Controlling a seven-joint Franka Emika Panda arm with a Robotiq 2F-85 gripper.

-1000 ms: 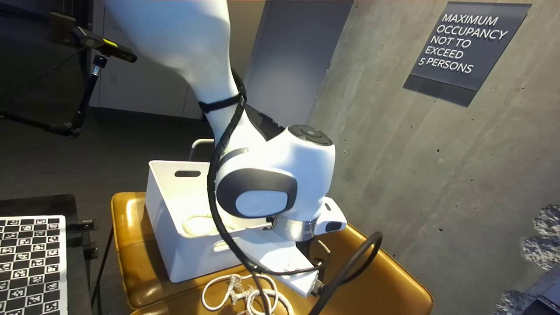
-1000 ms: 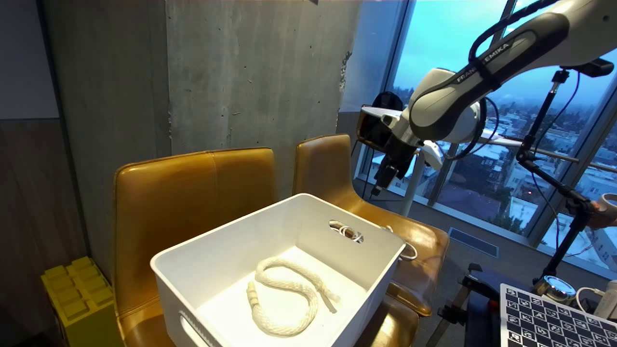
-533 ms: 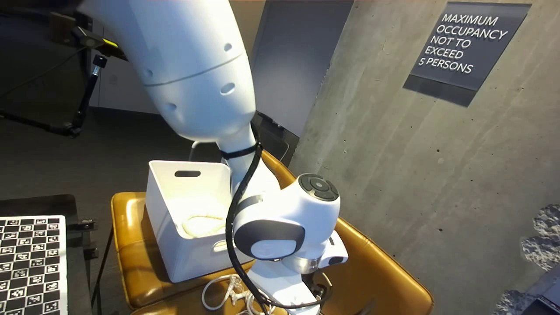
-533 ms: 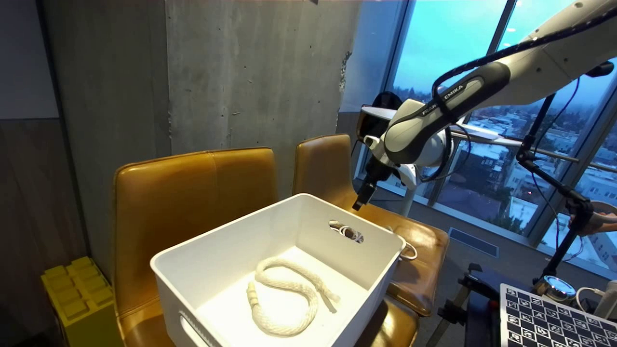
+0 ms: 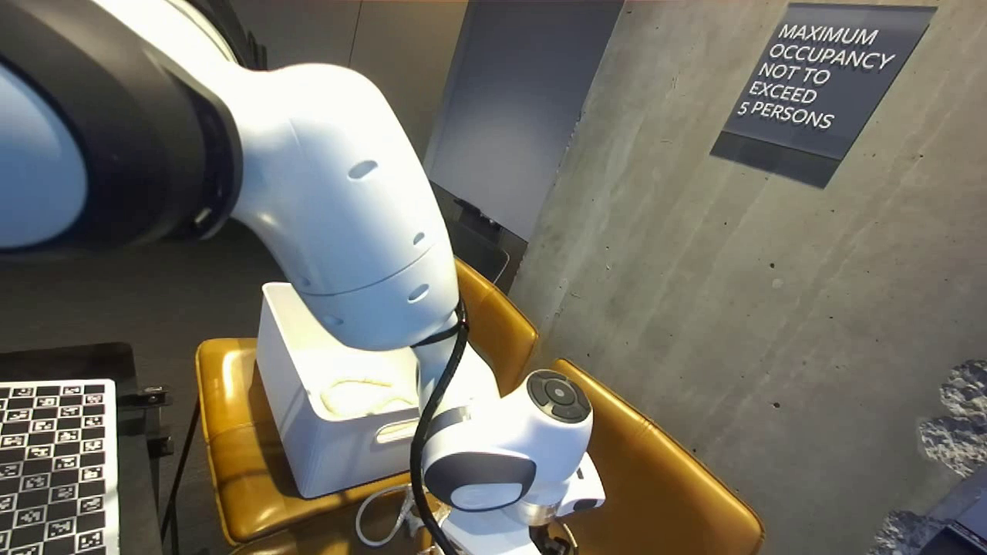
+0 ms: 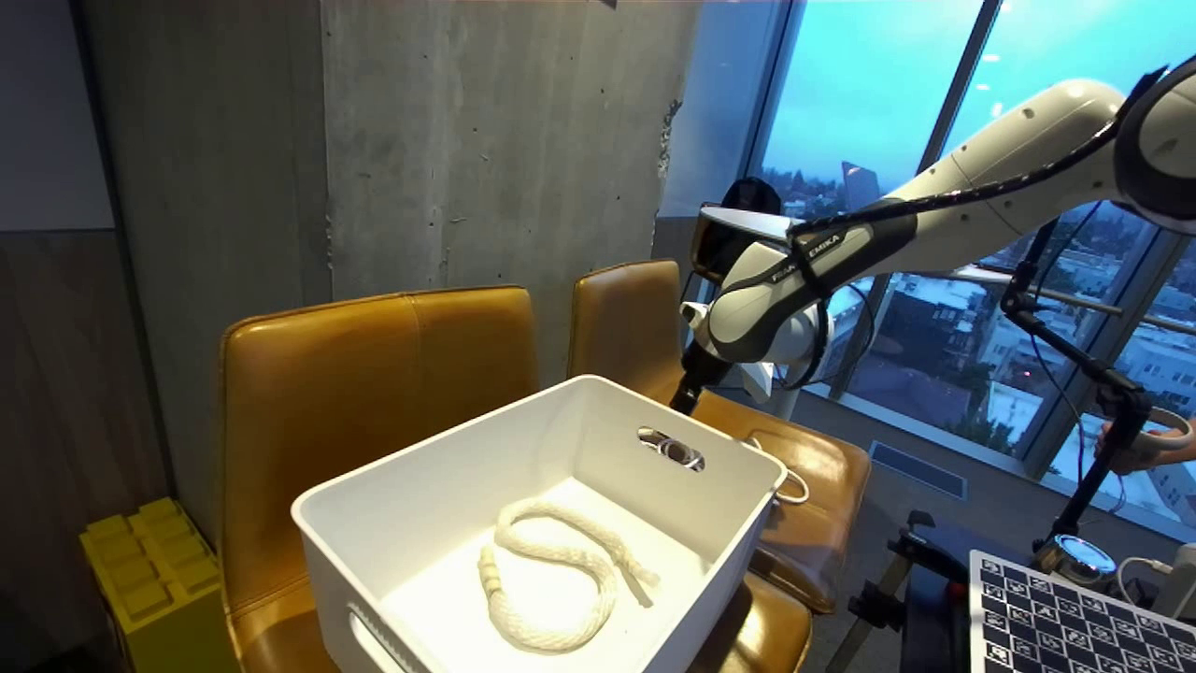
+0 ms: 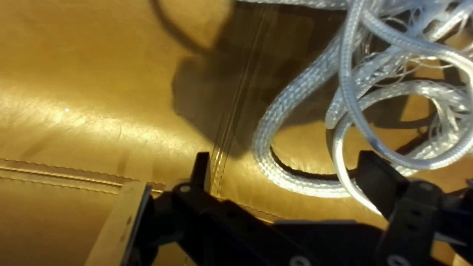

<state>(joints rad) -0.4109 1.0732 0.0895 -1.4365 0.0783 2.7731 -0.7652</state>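
My gripper [image 7: 285, 159] stands open in the wrist view, its black fingers [image 7: 380, 184] wide apart. Between and beyond them lies a tangle of white braided rope [image 7: 266, 136] with frayed strands, on the tan leather chair seat [image 7: 55, 66]. One thin strand passes close by the right finger; whether they touch I cannot tell. In an exterior view the gripper's black tip [image 6: 687, 397] is just behind the far wall of the white bin [image 6: 439, 458], partly hidden by it. Inside that bin lies a thick cream rope [image 6: 598, 598] in an S-curve.
A second tan chair back [image 6: 383, 374] stands behind the bin, near the concrete wall [image 6: 505, 187]. A checkered board [image 6: 1046, 617] and a camera stand [image 6: 1074, 350] are at the right. A yellow block-shaped box [image 6: 154, 579] sits at lower left.
The arm has come down and reached farther out, bringing the open gripper low behind the bin, over the rope tangle. The bin and the thick rope have not moved.
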